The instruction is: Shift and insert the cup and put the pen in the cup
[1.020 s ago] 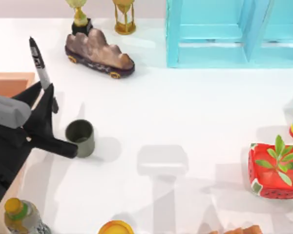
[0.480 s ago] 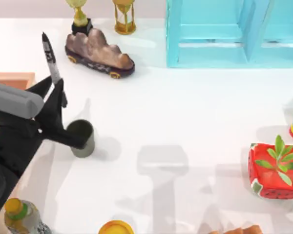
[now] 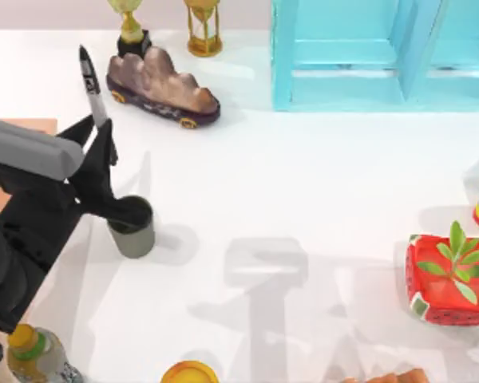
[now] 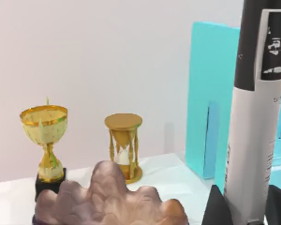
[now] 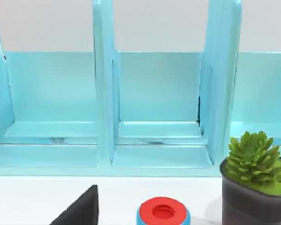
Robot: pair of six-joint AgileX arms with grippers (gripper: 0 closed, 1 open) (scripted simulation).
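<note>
The pen is a slim black marker with a white-grey label band, standing nearly upright with its tip pointing at the table's far side. My left gripper is shut on its lower barrel, at the left of the table. In the left wrist view the pen rises between the two dark fingertips of the left gripper. The dark olive-grey cup stands upright just below and right of the gripper, which overlaps its rim. A dark part of my right gripper faces the turquoise shelf.
A brown rock-shaped car, a trophy and an hourglass stand at the far left. The turquoise shelf fills the far right. A red watermelon box, a bottle and a yellow round top sit nearer.
My left gripper has carried the pen rightward and toward the far side, ending above the cup's rim. The pen now stands more upright. The cup has stayed in place.
</note>
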